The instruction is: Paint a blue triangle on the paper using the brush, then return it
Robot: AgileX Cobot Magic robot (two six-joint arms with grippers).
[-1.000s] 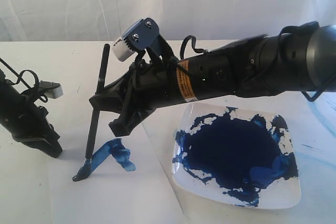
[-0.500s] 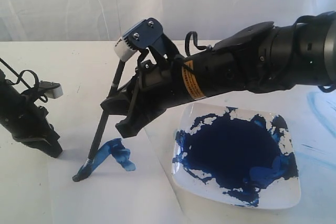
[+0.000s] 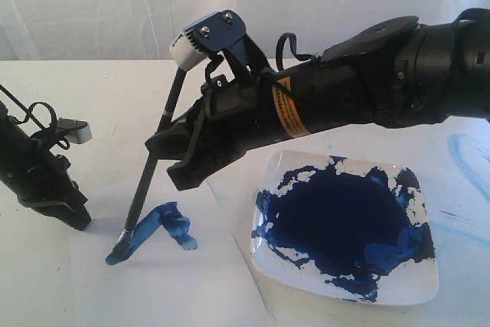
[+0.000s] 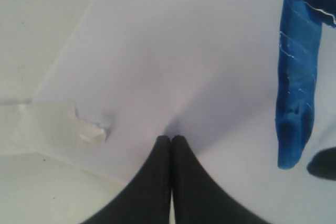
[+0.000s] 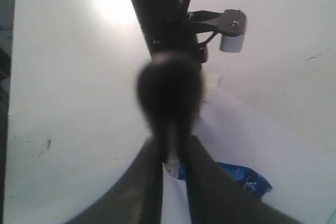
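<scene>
My right gripper (image 3: 164,162) reaches across from the right, shut on the black handle of the brush (image 3: 153,165). The brush leans with its top towards the arm. Its blue tip touches the paper (image 3: 176,281) at the lower left end of the blue triangle (image 3: 164,226), which shows as two thick strokes joined at a peak. In the right wrist view the blurred brush (image 5: 170,93) runs between the fingers of the right gripper (image 5: 174,153), with blue paint (image 5: 244,179) beyond. My left gripper (image 3: 74,218) is shut with nothing in it, its tips (image 4: 171,140) down on the paper (image 4: 184,51) beside a blue stroke (image 4: 299,77).
A white square plate (image 3: 425,285) with a large dark blue paint pool stands right of the paper. Tape (image 4: 79,127) holds down a paper corner near the left gripper. Pale blue smears (image 3: 467,155) mark the table at the far right. A white curtain closes the back.
The right arm has shifted slightly right and up, and the brush has tilted further, its top swinging right. The tip stays at the stroke's lower left end. The left arm has not moved.
</scene>
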